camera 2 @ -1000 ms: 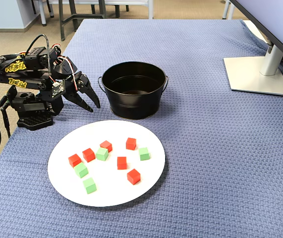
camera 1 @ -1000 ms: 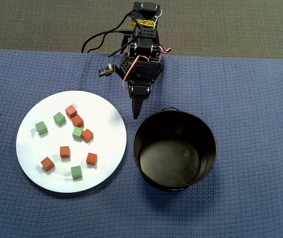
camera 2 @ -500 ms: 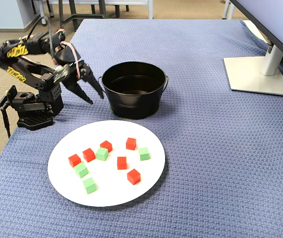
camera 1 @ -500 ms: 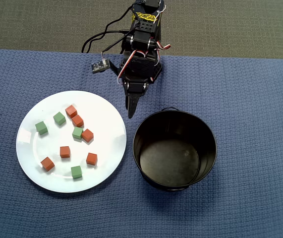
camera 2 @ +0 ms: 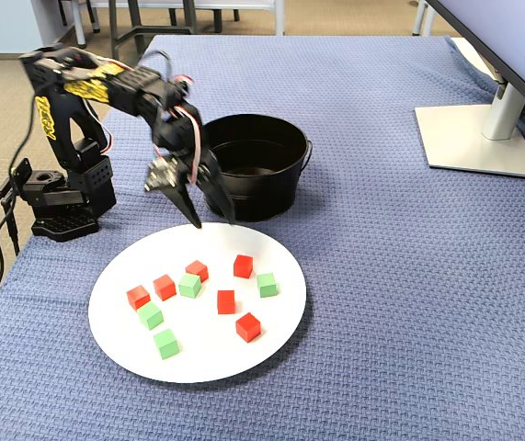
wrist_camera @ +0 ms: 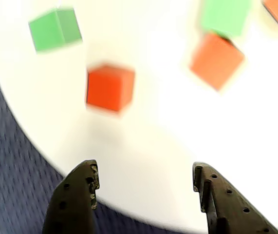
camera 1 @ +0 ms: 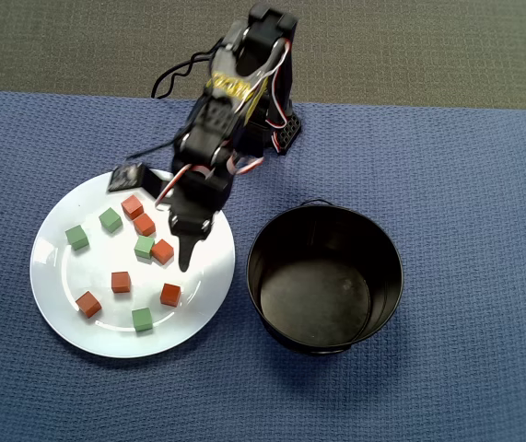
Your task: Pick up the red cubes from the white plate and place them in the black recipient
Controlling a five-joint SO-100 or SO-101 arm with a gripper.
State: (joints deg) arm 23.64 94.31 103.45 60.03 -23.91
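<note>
Several red cubes (camera 1: 162, 250) (camera 2: 243, 265) lie scattered on the white plate (camera 1: 60, 267) (camera 2: 216, 360), mixed with green ones. The black recipient (camera 1: 324, 276) (camera 2: 248, 165) stands right of the plate in the overhead view, with nothing inside it. My gripper (camera 1: 186, 258) (camera 2: 211, 219) hangs open over the plate's edge nearest the pot, tips pointing down, nothing between them. In the wrist view the gripper (wrist_camera: 144, 180) frames bare plate (wrist_camera: 168, 126). One red cube (wrist_camera: 109, 88) lies just ahead of it and another red cube (wrist_camera: 216, 53) to the right.
Green cubes (camera 1: 144, 246) (camera 2: 189, 286) (wrist_camera: 56, 29) sit among the red ones. The arm's base (camera 2: 60, 197) and cables stand at the table's edge. A monitor stand (camera 2: 478, 138) is at the far right. Blue cloth covers the table.
The arm has swung away from the pot's side and reached out over the plate's edge, bringing its tips toward the cubes. The cubes, plate and pot have not moved.
</note>
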